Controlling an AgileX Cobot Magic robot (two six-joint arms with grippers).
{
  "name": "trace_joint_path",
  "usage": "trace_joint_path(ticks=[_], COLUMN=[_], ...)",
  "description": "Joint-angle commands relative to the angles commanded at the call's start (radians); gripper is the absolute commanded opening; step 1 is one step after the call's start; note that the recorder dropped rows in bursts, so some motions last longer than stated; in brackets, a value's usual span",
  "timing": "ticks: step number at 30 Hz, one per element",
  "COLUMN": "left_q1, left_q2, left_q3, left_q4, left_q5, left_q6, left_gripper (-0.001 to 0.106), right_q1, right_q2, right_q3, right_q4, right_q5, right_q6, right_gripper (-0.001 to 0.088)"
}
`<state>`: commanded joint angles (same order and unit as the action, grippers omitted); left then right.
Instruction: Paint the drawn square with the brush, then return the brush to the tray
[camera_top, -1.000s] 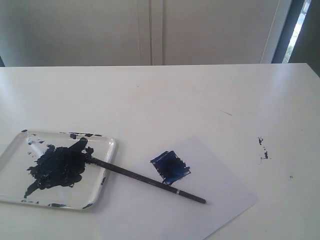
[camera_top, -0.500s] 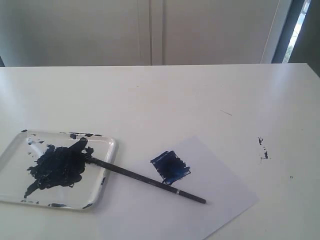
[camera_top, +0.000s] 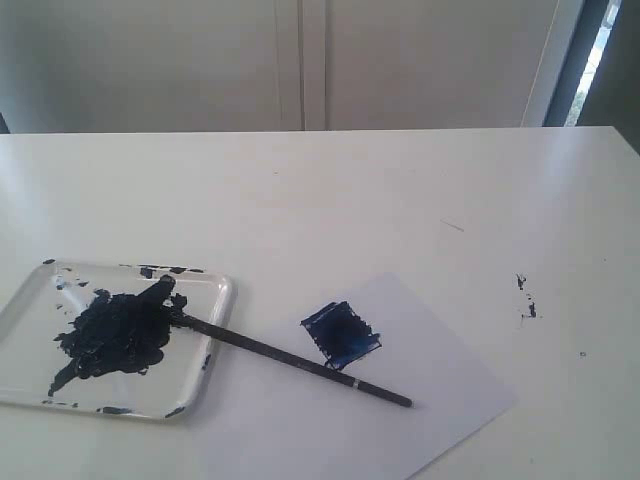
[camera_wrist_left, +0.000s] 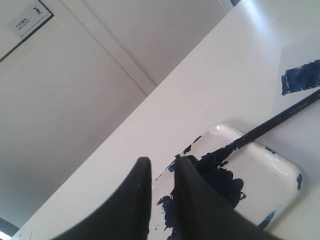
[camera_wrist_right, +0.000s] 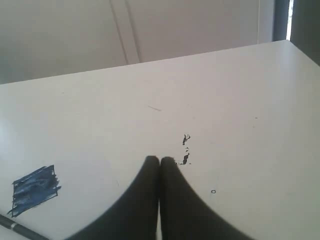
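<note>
On the table (camera_top: 350, 190), the brush (camera_top: 295, 360) lies with its long axis running from 10 o'clock, tip in the tray (camera_top: 228, 292), to 4 o'clock, handle end on the paper sheet (camera_top: 440, 380) beside the blue-filled drawn square (camera_top: 341, 334). The left tool (camera_wrist_left: 161, 159), fingers a narrow gap apart and empty, looks onto the tray and is judged the nearer. The right tool (camera_wrist_right: 160, 159), pressed together and empty, faces the table at 3 o'clock of the square.
</note>
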<state>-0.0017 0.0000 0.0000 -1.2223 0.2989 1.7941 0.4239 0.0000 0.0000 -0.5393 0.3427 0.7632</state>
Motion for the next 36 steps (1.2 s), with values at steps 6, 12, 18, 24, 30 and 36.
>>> trace_joint_path(ticks=[6,12,18,24,30,36], left_q1=[0.000,0.000,0.000,0.000,0.000,0.000], left_q2=[0.000,0.000,0.000,0.000,0.000,0.000], left_q3=[0.000,0.000,0.000,0.000,0.000,0.000], left_q4=[-0.001,0.002,0.005,-0.048,-0.167,-0.167], left_q5=[0.000,0.000,0.005,0.009,-0.057,-0.056], left_q6=[0.000,0.000,0.003,-0.034,-0.292,-0.295], left_gripper=[0.024,0.024,0.024,0.024,0.024,0.024], right_q1=[0.000,0.000,0.000,0.000,0.000,0.000], right_q2=[0.000,0.000,0.000,0.000,0.000,0.000], right_q3=[0.000,0.000,0.000,0.000,0.000,0.000], right_q4=[0.002,0.002,0.004,-0.010,-0.008,-0.008], right_q5=[0.009,0.009,0.015,-0.059,-0.111,-0.111], right_q6=[0.000,0.000,0.000,-0.195,-0.368,-0.368], right_gripper=[0.0000,0.0000,0.0000,0.0000,0.0000,0.0000])
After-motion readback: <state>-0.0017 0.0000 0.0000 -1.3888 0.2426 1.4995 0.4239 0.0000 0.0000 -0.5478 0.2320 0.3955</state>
